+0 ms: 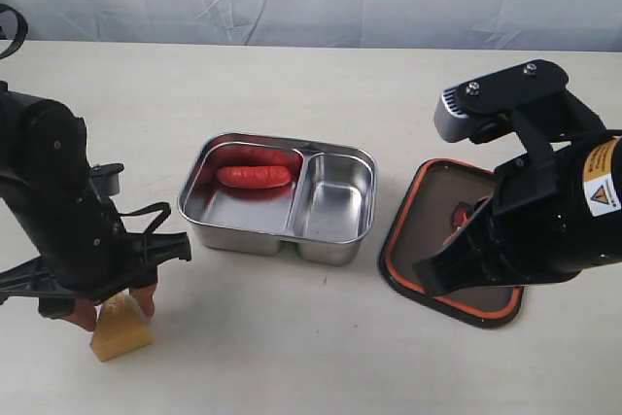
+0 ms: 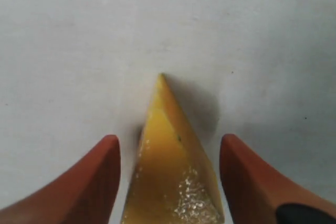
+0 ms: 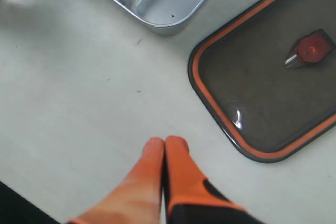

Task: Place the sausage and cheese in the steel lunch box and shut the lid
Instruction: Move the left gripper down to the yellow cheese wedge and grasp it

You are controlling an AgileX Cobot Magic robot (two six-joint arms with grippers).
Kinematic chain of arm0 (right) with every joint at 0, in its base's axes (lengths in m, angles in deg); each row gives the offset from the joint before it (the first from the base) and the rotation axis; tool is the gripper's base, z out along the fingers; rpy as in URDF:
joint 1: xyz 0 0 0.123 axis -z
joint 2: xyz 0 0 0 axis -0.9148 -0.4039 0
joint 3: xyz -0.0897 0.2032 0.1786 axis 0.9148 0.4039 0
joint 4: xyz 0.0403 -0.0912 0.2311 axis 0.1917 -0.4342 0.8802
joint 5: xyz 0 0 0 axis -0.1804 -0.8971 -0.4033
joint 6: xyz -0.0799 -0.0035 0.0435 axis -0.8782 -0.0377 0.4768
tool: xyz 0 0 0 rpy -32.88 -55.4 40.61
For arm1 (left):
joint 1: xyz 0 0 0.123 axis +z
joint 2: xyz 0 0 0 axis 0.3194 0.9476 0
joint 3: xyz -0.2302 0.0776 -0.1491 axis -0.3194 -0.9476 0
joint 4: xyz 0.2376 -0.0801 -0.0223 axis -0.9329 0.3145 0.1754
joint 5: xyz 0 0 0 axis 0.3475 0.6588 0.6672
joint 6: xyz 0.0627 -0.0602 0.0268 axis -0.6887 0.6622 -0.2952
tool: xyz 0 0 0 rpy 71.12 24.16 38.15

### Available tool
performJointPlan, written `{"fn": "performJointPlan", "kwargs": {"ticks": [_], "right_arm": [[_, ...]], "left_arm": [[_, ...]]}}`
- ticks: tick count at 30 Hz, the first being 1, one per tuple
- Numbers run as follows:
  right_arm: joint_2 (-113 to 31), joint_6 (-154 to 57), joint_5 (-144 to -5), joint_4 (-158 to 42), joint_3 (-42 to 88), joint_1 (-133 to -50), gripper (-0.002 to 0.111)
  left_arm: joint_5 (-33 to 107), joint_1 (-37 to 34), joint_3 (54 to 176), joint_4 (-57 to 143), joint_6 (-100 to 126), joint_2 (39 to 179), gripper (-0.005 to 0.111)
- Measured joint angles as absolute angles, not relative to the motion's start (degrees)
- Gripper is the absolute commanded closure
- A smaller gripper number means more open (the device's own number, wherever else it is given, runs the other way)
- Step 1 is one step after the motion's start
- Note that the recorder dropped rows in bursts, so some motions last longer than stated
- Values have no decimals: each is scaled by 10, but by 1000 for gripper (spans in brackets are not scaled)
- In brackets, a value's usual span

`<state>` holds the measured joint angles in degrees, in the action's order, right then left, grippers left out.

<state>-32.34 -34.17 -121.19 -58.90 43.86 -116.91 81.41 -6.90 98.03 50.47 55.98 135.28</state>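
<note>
While the sausage (image 1: 254,176) already sits in the bigger compartment of the steel lunch box (image 1: 282,240), the cheese (image 2: 173,182) is out on the tabletop (image 1: 311,337), well off to the front-left of the box in the exterior view. It's a little yellow-orange wedge, smooth on the sides, with a paler, rough, speckly patch on the wide end.

The left tool (image 2: 169,139) is right down over it, jaws wide apart. The wedge sits between the two orange fingers (image 2: 89,182) with its sharp tip pointing out past the fingertips. There's a sliver of tabletop showing on each side, so as far as I can see nothing's clamped on it.

The lid (image 3: 252,87) lies flat on the tabletop just right of the box, orange seal rim (image 3: 220,114) facing up and the valve tab (image 3: 310,51) in the middle. The right tool (image 3: 165,142) has its fingers pressed together, holding nothing, near the lid's corner.
</note>
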Motion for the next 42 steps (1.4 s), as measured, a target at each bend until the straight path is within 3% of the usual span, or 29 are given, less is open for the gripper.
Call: {"fn": "performJointPlan", "kwargs": {"ticks": [8, 11, 17, 42], "right_arm": [[-323, -342, -1212, -589, 439, -1169, 108], [-323, -342, -1212, -589, 439, -1169, 108], [-323, -342, -1212, -587, 439, -1169, 108], [-323, -339, -1229, -582, 439, -1169, 108]], "left_arm": [[797, -69, 967, 516, 561, 1353, 58], [796, -69, 967, 524, 561, 1353, 69], [796, -69, 967, 524, 553, 1353, 106], [790, -69, 967, 532, 461, 1298, 107]]}}
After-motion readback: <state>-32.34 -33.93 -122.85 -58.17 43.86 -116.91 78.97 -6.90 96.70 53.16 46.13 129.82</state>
